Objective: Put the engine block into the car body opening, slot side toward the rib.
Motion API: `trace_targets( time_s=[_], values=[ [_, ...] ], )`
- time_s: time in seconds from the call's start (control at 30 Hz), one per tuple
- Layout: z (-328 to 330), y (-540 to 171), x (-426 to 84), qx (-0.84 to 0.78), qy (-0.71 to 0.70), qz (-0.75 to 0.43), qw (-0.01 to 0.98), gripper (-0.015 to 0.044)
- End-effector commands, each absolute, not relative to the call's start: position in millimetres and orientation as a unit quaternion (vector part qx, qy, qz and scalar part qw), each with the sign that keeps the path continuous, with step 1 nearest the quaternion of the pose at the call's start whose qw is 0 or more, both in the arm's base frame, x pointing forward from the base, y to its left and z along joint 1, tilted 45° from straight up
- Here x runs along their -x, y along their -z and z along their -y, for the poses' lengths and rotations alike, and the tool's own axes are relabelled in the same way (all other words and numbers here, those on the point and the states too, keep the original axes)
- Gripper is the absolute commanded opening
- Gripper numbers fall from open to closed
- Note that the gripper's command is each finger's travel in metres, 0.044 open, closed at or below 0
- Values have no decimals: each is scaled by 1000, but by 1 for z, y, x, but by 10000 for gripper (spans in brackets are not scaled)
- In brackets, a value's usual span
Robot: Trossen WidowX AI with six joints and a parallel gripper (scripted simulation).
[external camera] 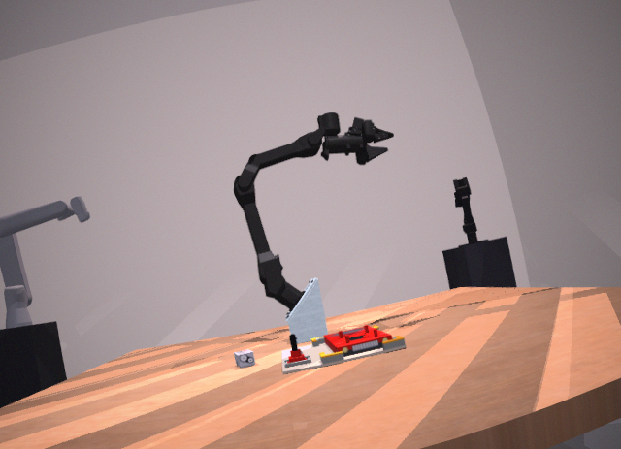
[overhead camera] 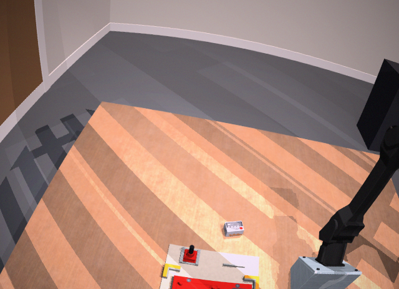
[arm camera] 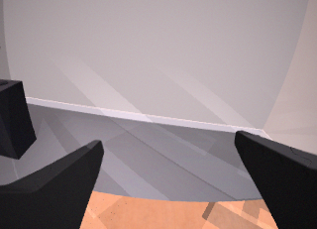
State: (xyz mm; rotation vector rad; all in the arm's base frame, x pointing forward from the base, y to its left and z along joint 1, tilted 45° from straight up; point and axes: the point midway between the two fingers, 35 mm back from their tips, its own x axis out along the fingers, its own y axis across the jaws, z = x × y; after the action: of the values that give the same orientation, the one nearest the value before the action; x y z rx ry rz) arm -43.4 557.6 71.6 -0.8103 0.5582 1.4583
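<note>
The engine block [overhead camera: 233, 229] [external camera: 245, 358], a small pale grey box with printed details, lies on the table beside the board, away from the car body. The red car body [overhead camera: 199, 282] [external camera: 335, 340] sits on the pale board [overhead camera: 209, 260] [external camera: 313, 360], between yellow-and-grey corner brackets. Its opening is small in the exterior view, and the rib cannot be made out; the top view cuts the body off. My gripper [external camera: 390, 142] [arm camera: 169, 142] is open and empty, high above the table and the car body, pointing sideways. The wrist view shows neither block nor body.
A red piece with a black knob [overhead camera: 190, 255] [external camera: 294, 355] stands on the board near a thin grey rod [overhead camera: 233, 265]. My arm rises from a pale blue-grey wedge base [overhead camera: 318, 278] [external camera: 310, 316] behind the board. Other arms stand on black pedestals in the background.
</note>
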Motion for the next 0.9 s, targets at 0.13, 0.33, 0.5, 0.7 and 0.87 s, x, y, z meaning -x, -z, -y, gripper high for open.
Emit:
trace_targets(
  time_s=[0.13,0.33,0.5,0.7,0.87],
  values=[
    [-532,-67,-38,455,-594,-211,629,440],
    [-505,-67,-99,532,-560,-193,606,440],
    [-476,-67,-146,593,-532,-185,575,440],
    [-439,-66,-193,651,-505,-188,535,440],
    [-404,-67,-227,694,-485,-196,494,440]
  ],
)
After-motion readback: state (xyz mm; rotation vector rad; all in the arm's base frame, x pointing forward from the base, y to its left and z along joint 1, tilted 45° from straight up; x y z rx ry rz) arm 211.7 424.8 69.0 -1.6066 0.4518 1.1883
